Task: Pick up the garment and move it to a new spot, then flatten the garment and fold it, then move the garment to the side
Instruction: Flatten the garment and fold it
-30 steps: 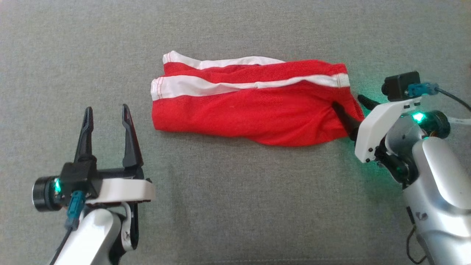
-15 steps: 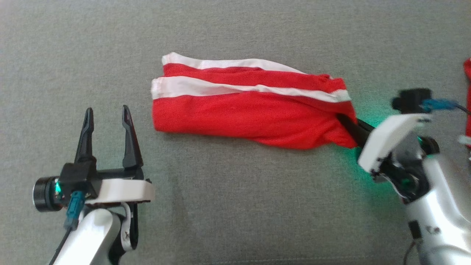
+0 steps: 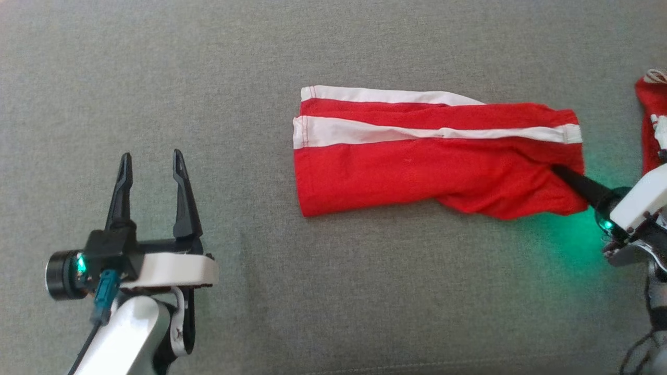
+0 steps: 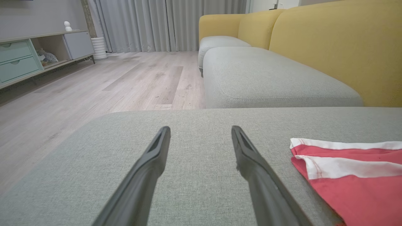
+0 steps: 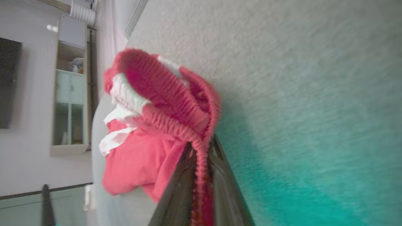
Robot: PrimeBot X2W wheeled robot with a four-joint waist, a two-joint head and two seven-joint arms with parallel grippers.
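A wide grey sofa cushion (image 3: 156, 62) lay under both arms. In the left wrist view a yellow sofa back (image 4: 329, 47) rose beyond and to the right of the left pincer (image 4: 200, 128). A pale wood floor (image 4: 110, 81) spread to its left, with grey curtains (image 4: 141, 25) and a low cabinet (image 4: 28, 53) far ahead.

The garment (image 3: 417, 172) was a pair of red mesh shorts folded into a long band and lying flat on the cushion. Two white stripes ran along its length, one at the far edge and one just nearer. The hems at the left end showed red stitching. Its near right part bulged and wrinkled towards the right pincer (image 3: 560, 172).

The garment's right end was in that pincer, and the rest stretched away to that pincer's left. The right pincer was clamped narrow on the cloth. In its wrist view a ribbed red waistband ran down between the two dark fingers (image 5: 220, 175), with the rest bunched ahead of them.

The left pincer stood wide and held nothing, poised over bare cushion. The garment's hemmed end was ahead of it and well off to its right, apart from it.

A green glow (image 3: 568, 245) tinted the cushion just below the right pincer. Another bit of red cloth (image 3: 649, 120) showed beyond that pincer, to its right.
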